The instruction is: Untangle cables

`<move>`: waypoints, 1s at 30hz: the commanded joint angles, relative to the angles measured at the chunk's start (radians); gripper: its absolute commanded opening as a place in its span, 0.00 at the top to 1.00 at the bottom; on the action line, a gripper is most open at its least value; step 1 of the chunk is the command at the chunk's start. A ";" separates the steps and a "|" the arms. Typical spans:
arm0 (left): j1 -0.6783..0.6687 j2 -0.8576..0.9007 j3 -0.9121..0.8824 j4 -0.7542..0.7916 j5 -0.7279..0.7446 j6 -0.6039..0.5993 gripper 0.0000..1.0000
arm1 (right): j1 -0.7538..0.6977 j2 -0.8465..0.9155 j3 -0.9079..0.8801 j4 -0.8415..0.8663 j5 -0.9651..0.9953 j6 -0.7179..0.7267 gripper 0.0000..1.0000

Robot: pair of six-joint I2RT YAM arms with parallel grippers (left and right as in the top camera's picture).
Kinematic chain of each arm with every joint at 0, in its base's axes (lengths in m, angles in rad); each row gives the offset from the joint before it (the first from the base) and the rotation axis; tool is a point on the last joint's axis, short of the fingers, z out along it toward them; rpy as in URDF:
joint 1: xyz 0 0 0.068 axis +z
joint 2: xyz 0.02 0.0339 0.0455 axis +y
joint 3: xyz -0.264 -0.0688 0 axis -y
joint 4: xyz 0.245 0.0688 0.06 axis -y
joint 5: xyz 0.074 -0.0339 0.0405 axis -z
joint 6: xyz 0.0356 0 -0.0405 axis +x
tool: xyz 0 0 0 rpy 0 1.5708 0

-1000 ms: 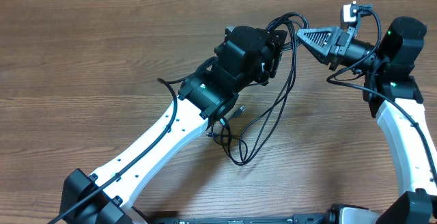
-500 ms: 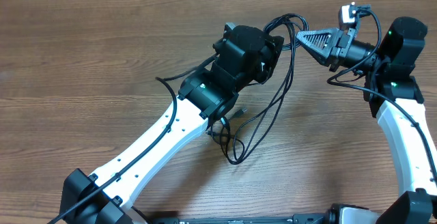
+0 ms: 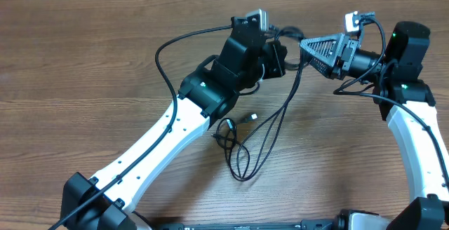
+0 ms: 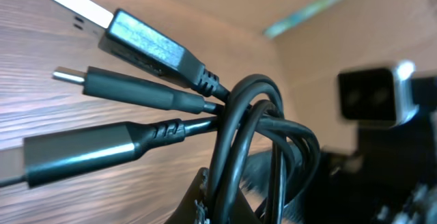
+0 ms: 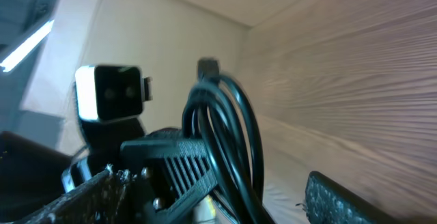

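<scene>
The cables are thin black cords that hang from my left gripper down to loose loops on the wooden table, with a silver-tipped plug lying beside the loops. The left gripper is shut on the bunched cables. Three plugs stick out to the left in the left wrist view, among them a flat USB plug. My right gripper faces the left one at close range. It is open, and the cables pass between its fingers untouched.
The left arm's own thicker cable arcs out over the table to the left of its wrist. The left wrist camera shows close ahead in the right wrist view. The right arm's base stands at the right edge.
My left gripper has shut on the cables and turned. My right gripper has opened and let go. The loops on the table have shifted slightly.
</scene>
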 commanded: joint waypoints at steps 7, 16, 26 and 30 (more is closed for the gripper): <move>0.105 0.010 0.011 -0.139 0.234 0.296 0.96 | 0.004 -0.027 0.021 -0.259 0.179 -0.507 0.29; 0.089 0.010 0.011 -0.147 0.307 0.317 0.96 | 0.007 -0.027 0.021 -0.411 0.258 -0.691 0.38; 0.075 0.012 0.011 -0.205 0.246 0.317 0.96 | 0.055 -0.027 0.021 -0.415 0.210 -0.743 0.39; 0.073 0.012 0.011 -0.208 0.248 0.316 0.96 | 0.092 -0.027 0.021 -0.416 0.211 -0.763 0.58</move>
